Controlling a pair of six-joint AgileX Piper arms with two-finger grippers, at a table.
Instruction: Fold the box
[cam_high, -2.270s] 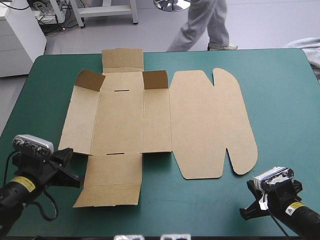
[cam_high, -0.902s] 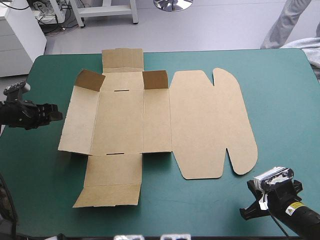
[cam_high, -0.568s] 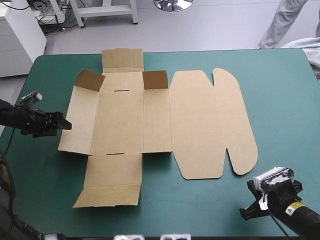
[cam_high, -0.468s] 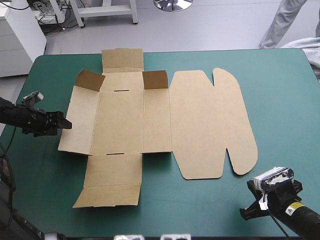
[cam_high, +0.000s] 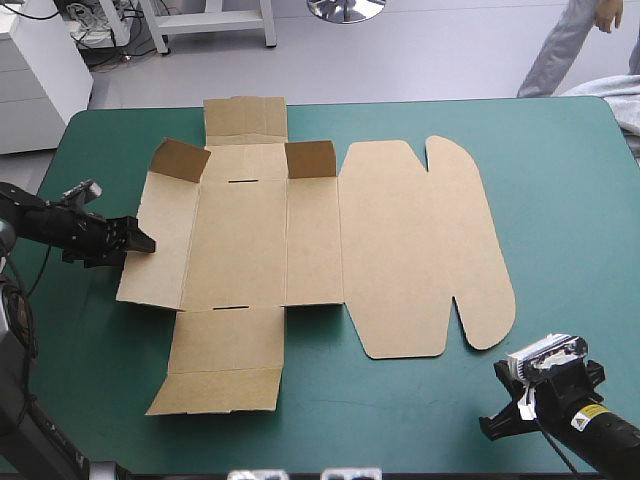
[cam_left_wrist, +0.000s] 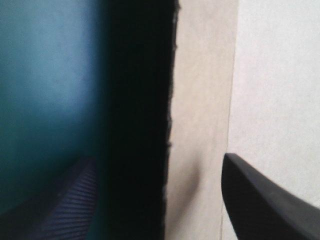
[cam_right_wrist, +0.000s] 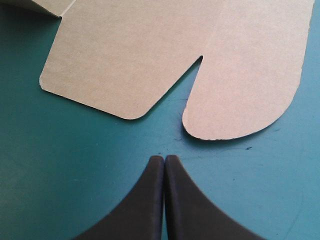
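**Clerk:** Unclear parts first.

**Checker:** Left wrist view is blurred. A dark band (cam_left_wrist: 137, 120) runs along the edge of the box (cam_high: 300, 240), between it and the cover (cam_left_wrist: 45, 75). What the band is cannot be told. Whether either finger touches the board also cannot be told.

**Clerk:** Changes since earlier?

**Checker:** Left end effector (cam_high: 143, 242): earlier at the near left corner of the desk (cam_high: 560, 200), then out by the left edge, now at the box's left edge. Its fingers (cam_left_wrist: 260, 200) stand wide apart, one over the cover and one over board, with the edge between them. Right end effector (cam_right_wrist: 164, 160): unmoved by the near right corner, fingers meeting in a pointed arch, holding nothing. Box: unmoved.

**Clerk:** Material and form?

**Checker:** Box: brown board, matte, one cut sheet lying flat on the teal-green cover, left of centre. Two small flaps (cam_high: 310, 158) are raised at its far side. Rounded tabs (cam_right_wrist: 240, 95) sit at its right, ahead of the right end effector and apart from it.
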